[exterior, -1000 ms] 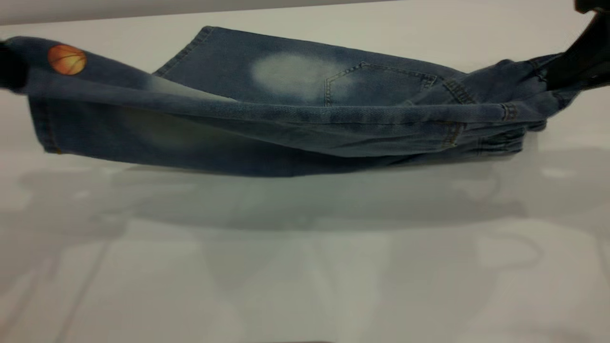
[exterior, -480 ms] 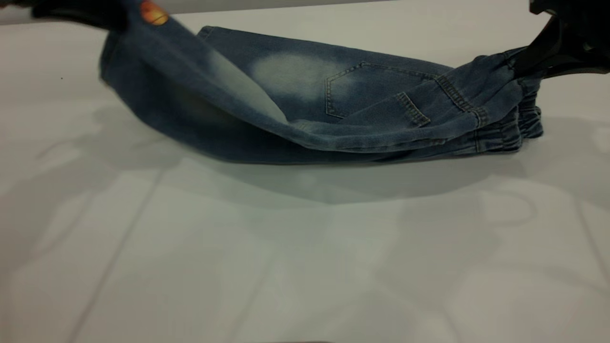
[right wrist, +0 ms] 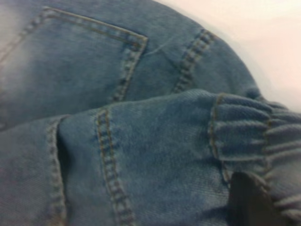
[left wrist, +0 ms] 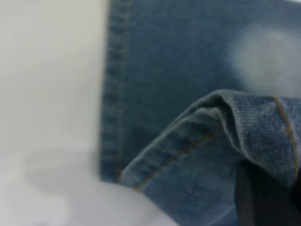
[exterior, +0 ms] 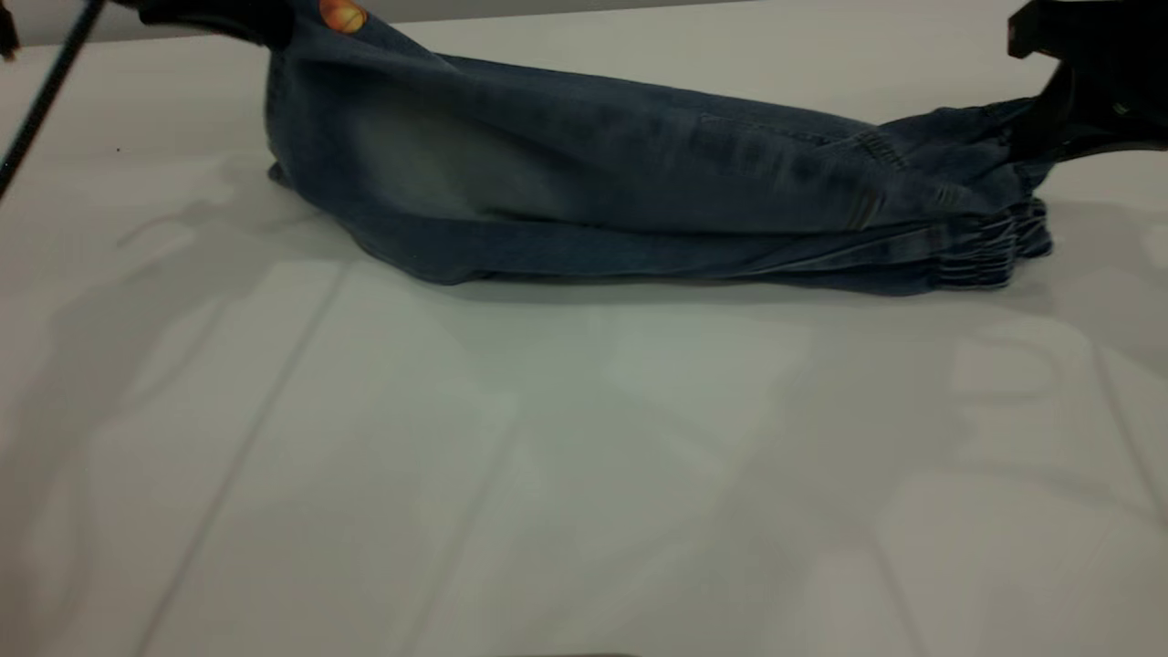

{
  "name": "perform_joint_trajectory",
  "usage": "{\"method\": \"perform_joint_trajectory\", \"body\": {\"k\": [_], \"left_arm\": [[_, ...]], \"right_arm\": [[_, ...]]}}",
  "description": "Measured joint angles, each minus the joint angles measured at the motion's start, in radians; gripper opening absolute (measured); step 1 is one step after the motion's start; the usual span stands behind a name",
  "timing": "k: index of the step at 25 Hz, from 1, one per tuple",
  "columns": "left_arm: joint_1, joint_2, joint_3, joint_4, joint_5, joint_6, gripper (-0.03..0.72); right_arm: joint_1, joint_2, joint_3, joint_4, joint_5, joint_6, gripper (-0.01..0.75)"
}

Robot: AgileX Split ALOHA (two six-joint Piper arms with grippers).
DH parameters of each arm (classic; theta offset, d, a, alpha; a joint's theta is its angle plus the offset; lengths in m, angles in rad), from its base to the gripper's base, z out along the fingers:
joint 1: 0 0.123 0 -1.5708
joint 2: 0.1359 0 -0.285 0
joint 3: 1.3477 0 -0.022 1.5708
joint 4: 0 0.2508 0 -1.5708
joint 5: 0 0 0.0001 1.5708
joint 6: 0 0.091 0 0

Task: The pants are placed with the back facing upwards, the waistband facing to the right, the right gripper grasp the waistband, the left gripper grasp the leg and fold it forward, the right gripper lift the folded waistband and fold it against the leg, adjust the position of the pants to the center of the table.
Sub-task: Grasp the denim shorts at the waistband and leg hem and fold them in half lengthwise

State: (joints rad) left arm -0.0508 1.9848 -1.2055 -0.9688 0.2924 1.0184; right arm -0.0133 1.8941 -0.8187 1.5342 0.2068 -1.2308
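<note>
The blue denim pants (exterior: 639,182) lie lengthwise across the white table (exterior: 584,456), doubled over on themselves. At the far left my left gripper (exterior: 260,23) is shut on the leg (exterior: 319,36) beside the orange basketball print (exterior: 342,15) and holds it raised over the other leg. In the left wrist view a dark finger (left wrist: 263,197) pinches the stitched hem (left wrist: 188,146) above flat denim with a pale patch (left wrist: 268,61). At the far right my right gripper (exterior: 1040,128) is shut on the ruffled waistband (exterior: 985,246). Its finger (right wrist: 249,202) presses the gathered band (right wrist: 263,127) near a back pocket (right wrist: 70,61).
A thin dark cable (exterior: 46,91) slants across the top left corner. Bare table spreads in front of the pants and to their left, with the table's far edge (exterior: 547,11) just behind them.
My left gripper has carried the printed leg rightward and toward the far side, laying it over the plain leg and hiding the pocket and pale patch. The right gripper shifted slightly left with the waistband.
</note>
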Motion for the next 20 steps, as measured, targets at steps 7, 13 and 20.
{"method": "perform_joint_trajectory", "body": {"k": [7,13,20], "left_arm": [[-0.015,0.092,-0.049,-0.011,-0.048,0.003,0.049],[-0.03,0.153,-0.113,-0.015,-0.088,0.025,0.049],[-0.033,0.168,-0.129,-0.031,-0.121,0.046,0.076]], "right_arm": [[-0.028,0.007,-0.011,0.06,-0.032,-0.025,0.04],[-0.028,0.048,-0.063,0.125,-0.032,-0.076,0.041],[-0.028,0.085,-0.09,0.163,-0.032,-0.095,0.097]]}}
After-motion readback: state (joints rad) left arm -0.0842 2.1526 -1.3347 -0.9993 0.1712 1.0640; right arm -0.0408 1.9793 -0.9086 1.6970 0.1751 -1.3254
